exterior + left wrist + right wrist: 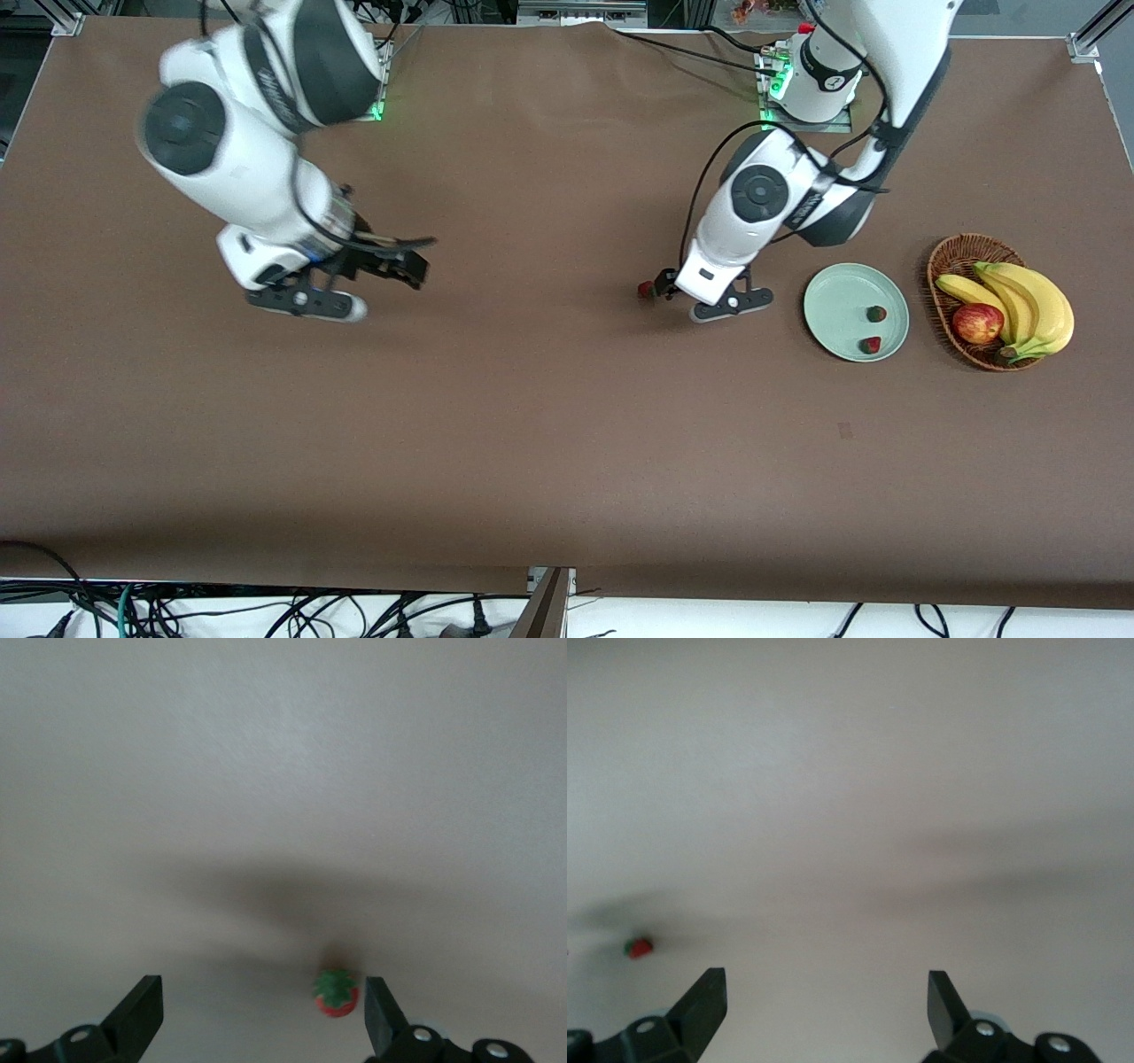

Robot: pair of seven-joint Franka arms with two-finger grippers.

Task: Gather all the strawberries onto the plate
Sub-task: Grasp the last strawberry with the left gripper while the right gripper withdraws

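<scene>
One strawberry point(646, 290) lies on the brown table, apart from the plate on the side toward the right arm's end. My left gripper point(689, 294) hangs low over it, open. In the left wrist view the strawberry point(337, 994) sits between the fingers of the left gripper point(261, 1012), close to one fingertip point(376, 1014). Two strawberries point(875, 313) point(872, 345) rest in the mint-green plate point(833, 306). My right gripper point(403, 261) is open and empty over bare table toward the right arm's end. The right wrist view shows the right gripper point(824, 1003) and a distant strawberry point(639, 947).
A brown wicker basket point(946, 257) stands beside the plate toward the left arm's end of the table, holding bananas point(1032, 306) and a red-yellow apple point(977, 322). Cables run along the table edge by the arm bases.
</scene>
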